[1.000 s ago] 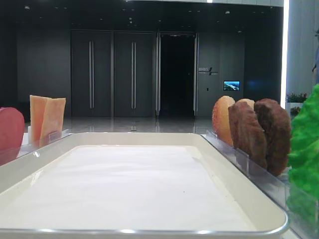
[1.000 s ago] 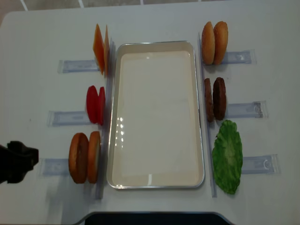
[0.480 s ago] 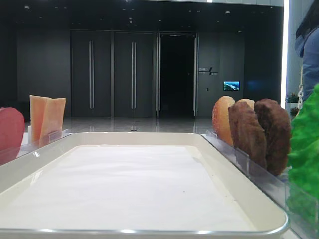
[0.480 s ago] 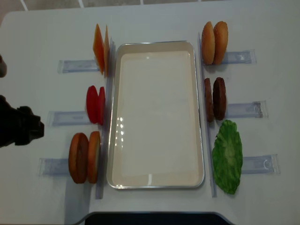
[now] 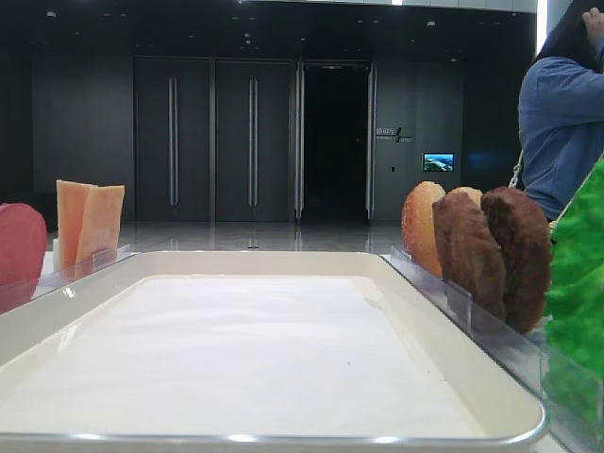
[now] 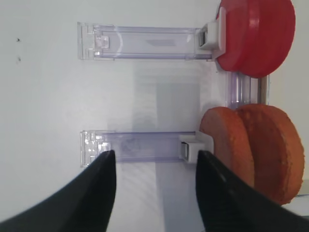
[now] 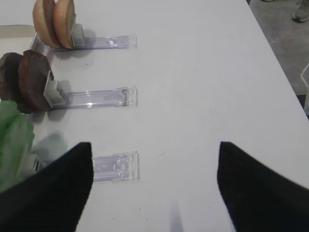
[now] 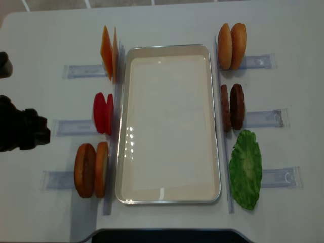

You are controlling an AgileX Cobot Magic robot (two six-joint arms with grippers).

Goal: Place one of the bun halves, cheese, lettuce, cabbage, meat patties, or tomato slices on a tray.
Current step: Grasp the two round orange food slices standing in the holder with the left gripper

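Observation:
The cream tray [image 8: 169,47] lies mid-table holding only its white paper. To its left stand cheese [image 8: 109,53], tomato slices [image 8: 103,113] and two bun halves [image 8: 91,170]. On its right are more bun halves [image 8: 232,46], meat patties [image 8: 233,107] and lettuce [image 8: 246,168]. My left gripper [image 8: 45,134] hovers at the far left, between the tomato and bun rows. In the left wrist view it [image 6: 157,159] is open above a clear holder [image 6: 140,145], left of the bun halves [image 6: 253,150]. My right gripper [image 7: 154,150] is open over bare table, right of the lettuce [image 7: 14,140]. No cabbage is in view.
Clear plastic holders [image 8: 83,71] stick out sideways from each food stack. A person in blue [image 5: 562,113] stands behind the table's right side. The table's back edge [image 8: 162,232] is close behind the tray.
My left gripper has moved away from the table's front edge, from beside the bun holder towards the tomato row. A person has stepped into the low view at the right.

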